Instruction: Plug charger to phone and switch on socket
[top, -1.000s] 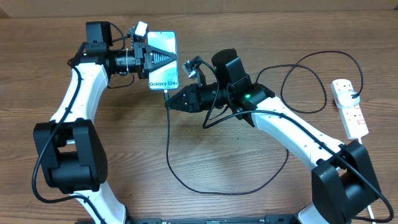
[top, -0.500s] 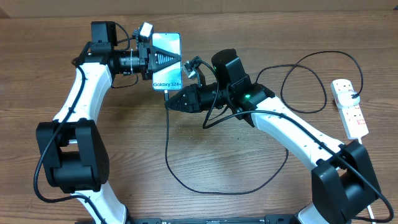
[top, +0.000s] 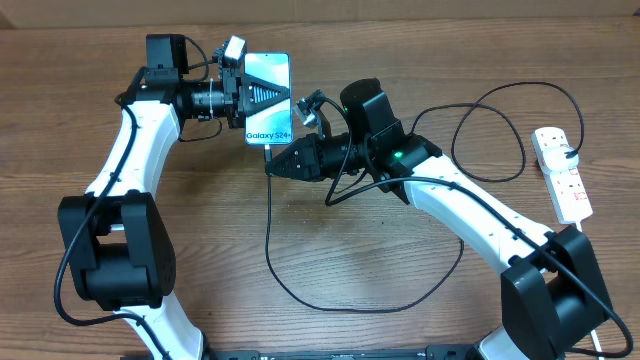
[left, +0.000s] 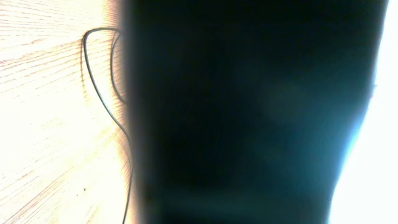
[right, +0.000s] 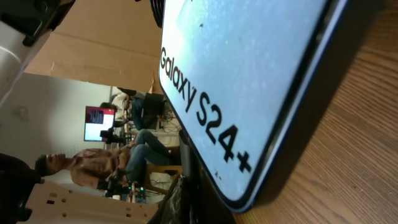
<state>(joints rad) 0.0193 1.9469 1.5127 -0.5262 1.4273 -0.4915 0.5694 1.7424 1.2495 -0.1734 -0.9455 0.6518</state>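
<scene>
A dark mass fills most of the left wrist view; only washed-out wood and a loop of the charger show at left. In the overhead view its slack curls across the lower centre of the brown wooden table. It climbs to the right gripper, pinched on it just under the phone. The left gripper clamps the phone at upper centre-left, its light blue screen reading "Galaxy S24+". The socket lies far right. Beyond, the right wrist view shows seated people.
</scene>
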